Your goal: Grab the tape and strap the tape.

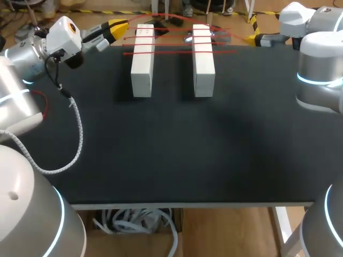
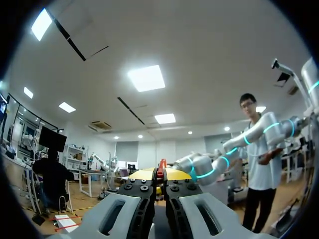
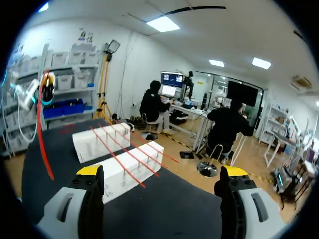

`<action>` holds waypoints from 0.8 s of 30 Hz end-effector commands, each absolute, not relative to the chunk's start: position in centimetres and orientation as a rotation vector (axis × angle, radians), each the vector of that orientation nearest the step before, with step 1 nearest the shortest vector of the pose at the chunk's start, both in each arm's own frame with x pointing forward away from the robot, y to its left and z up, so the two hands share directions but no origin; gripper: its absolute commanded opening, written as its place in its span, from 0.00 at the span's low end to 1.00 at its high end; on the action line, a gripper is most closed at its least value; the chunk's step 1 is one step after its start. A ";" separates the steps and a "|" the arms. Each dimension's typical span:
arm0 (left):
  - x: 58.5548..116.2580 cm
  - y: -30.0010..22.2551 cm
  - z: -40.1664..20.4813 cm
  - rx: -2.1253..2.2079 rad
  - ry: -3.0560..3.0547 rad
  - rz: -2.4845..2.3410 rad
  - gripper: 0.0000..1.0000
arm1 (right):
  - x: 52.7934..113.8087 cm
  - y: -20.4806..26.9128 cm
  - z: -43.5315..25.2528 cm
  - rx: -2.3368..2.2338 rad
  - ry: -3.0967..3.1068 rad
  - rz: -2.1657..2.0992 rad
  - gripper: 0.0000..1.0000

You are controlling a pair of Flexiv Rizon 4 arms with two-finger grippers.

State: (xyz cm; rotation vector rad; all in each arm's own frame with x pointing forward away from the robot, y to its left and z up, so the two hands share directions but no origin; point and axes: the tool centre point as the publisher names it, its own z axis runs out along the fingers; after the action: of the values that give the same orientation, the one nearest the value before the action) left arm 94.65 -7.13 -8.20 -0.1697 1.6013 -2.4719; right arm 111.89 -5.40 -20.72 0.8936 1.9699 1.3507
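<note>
Two white blocks point(image 1: 142, 61) on counter point(image 1: 171, 150), print too small to read. Four red tape point(image 1: 177, 44) strands cross both. Left end effector point(image 1: 120, 24) pinched on tape; right end effector point(image 3: 162, 172) wide open, holding nothing.

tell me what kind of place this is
Probably a robotics lab bench: a left arm and right arm flank a black table, where two white blocks are strung with red tape, one strand pinched in the left end effector.
</note>
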 end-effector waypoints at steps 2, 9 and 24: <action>94.7 -7.2 -8.2 -0.170 1.600 -2.472 0.00 | 112.7 -6.4 -18.6 1.231 1.720 1.569 1.00; 94.7 -7.2 -8.2 -0.170 1.600 -2.472 0.00 | 111.4 -7.0 -16.9 1.662 1.418 1.845 1.00; 94.7 -7.2 -8.2 -0.170 1.600 -2.472 0.00 | 109.1 -8.2 -17.1 2.152 0.810 2.187 1.00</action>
State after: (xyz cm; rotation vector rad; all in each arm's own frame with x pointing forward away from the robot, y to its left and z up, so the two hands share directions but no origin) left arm 94.69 -7.15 -8.17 -0.1696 1.6028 -2.4717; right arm 109.50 -7.78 -16.92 1.7124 1.4753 1.8352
